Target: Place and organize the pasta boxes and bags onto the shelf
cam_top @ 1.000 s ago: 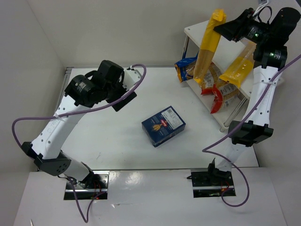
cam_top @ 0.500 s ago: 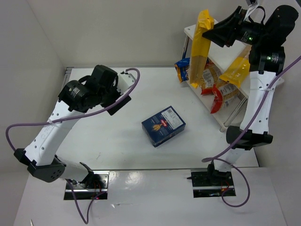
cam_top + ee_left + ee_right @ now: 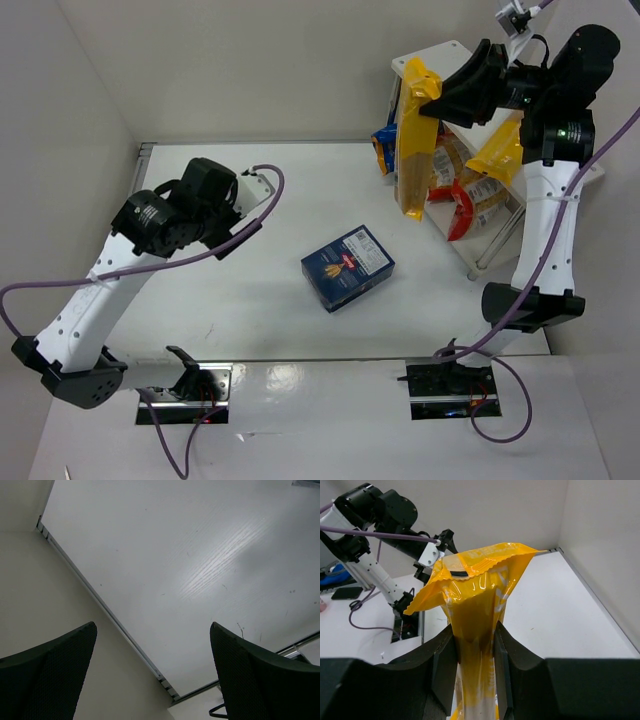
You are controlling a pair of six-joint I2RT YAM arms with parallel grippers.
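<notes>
— What is gripped by the right end effector (image 3: pixel 472 662)?
— A long yellow spaghetti bag (image 3: pixel 410 150) is clamped between its fingers, just below the crimped top. The bag is hung almost upright in the air, at the left side of the shelf (image 3: pixel 445 52), with its lower end above the desk (image 3: pixel 250 300). Contact with either cannot be made out.

— What is stored in the shelf?
— The shelf is set at the far right of the desk. A blue bag (image 3: pixel 386 140) is seen at the left end of the lower tier and a red bag (image 3: pixel 460 210) at its near end, with a paler pack of pasta between them. A second yellow bag (image 3: pixel 500 150) is laid slanted over these, partly hidden by the right arm; which tier bears it cannot be told. The top tier is mostly covered by the arm.

— Where is the box (image 3: pixel 347 267) found?
— It is laid flat near the middle of the desk, dark blue, well apart from the shelf and from both arms.

— And the left end effector (image 3: pixel 152 627)?
— Its fingers are spread wide with nothing between them. It is held above the left part of the desk, near the wall.
</notes>
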